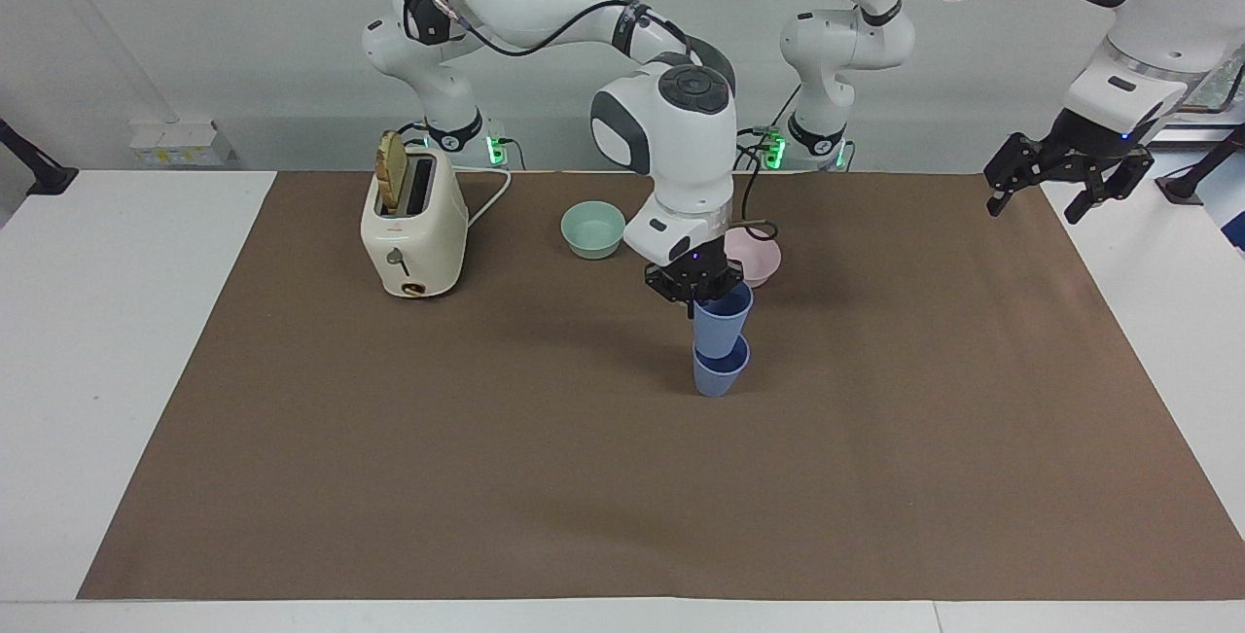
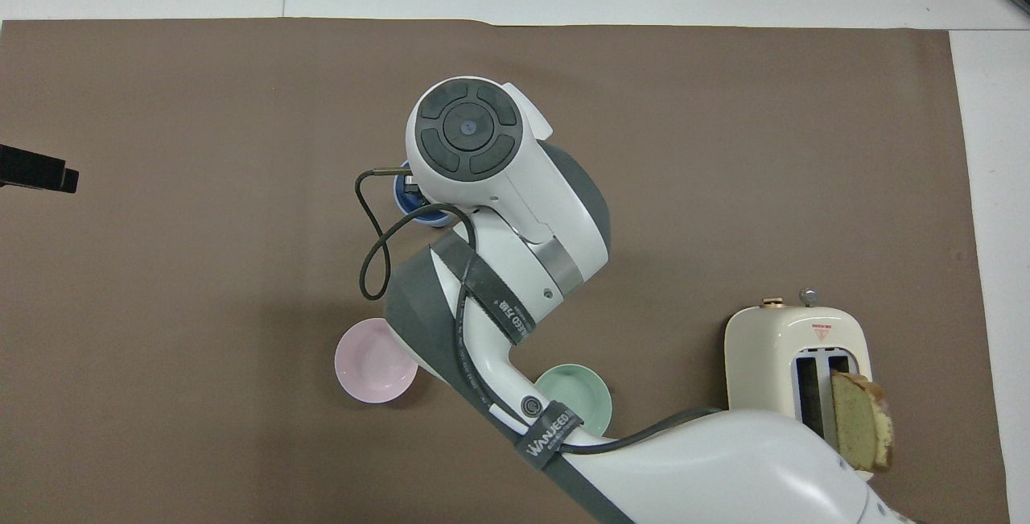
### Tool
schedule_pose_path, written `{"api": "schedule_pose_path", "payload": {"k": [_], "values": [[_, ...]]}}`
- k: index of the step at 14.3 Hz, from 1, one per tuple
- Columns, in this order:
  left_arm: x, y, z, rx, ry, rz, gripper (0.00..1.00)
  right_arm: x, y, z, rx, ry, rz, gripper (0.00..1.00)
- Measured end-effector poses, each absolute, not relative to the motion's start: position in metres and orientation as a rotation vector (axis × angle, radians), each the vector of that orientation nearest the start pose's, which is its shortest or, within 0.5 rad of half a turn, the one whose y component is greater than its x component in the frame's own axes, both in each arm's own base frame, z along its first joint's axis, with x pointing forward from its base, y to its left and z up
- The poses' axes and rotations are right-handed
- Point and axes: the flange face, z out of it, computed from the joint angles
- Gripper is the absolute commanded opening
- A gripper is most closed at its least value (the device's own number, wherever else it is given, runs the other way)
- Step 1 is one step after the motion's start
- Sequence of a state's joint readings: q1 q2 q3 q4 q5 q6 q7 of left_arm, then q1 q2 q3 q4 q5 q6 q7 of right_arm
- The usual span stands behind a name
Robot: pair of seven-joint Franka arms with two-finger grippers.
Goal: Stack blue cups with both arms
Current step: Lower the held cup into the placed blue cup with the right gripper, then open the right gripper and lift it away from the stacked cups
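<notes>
The right arm (image 1: 671,127) reached over the mat's middle and blocked the way from above to the stacked blue cups (image 1: 721,349), with the pink bowl (image 1: 757,257) just beside them nearer the robots. The mint bowl (image 1: 593,228) and toaster (image 1: 413,225) stood off to one side of the right arm's end. The brown mat (image 1: 486,477) farther from the robots lay open.
</notes>
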State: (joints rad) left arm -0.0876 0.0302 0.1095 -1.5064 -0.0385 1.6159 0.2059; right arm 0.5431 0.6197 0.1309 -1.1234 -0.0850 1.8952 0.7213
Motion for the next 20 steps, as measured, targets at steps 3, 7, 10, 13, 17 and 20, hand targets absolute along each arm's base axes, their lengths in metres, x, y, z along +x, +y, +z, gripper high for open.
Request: {"api": "schedule_pose_path", "payload": {"k": [3, 7, 10, 13, 17, 20], "values": [[0.5691, 0.0074, 0.6424, -3.151, 0.291, -0.131, 1.00, 0.6120, 0.4376, 0.4676, -3.024, 0.098, -0.225, 0.00], [0.5691, 0.0074, 0.6424, -3.151, 0.291, -0.131, 1.00, 0.6135, 0.4409, 0.4676, -3.017, 0.094, -0.228, 0.00], [0.5691, 0.0074, 0.6424, -3.151, 0.291, -0.131, 1.00, 0.6095, 0.4442, 0.4679, -3.023, 0.084, -0.210, 0.00], [0.5691, 0.0074, 0.6424, -3.151, 0.291, -0.131, 1.00, 0.6077, 0.4455, 0.4671, -3.028, 0.080, -0.200, 0.53], [0.5690, 0.0074, 0.6424, -3.151, 0.290, -0.131, 1.00, 0.6081, 0.4455, 0.4685, -3.025, 0.080, -0.205, 1.00], [0.5690, 0.0074, 0.6424, -3.151, 0.291, -0.131, 1.00, 0.6083, 0.4454, 0.4693, -3.024, 0.081, -0.206, 1.00]]}}
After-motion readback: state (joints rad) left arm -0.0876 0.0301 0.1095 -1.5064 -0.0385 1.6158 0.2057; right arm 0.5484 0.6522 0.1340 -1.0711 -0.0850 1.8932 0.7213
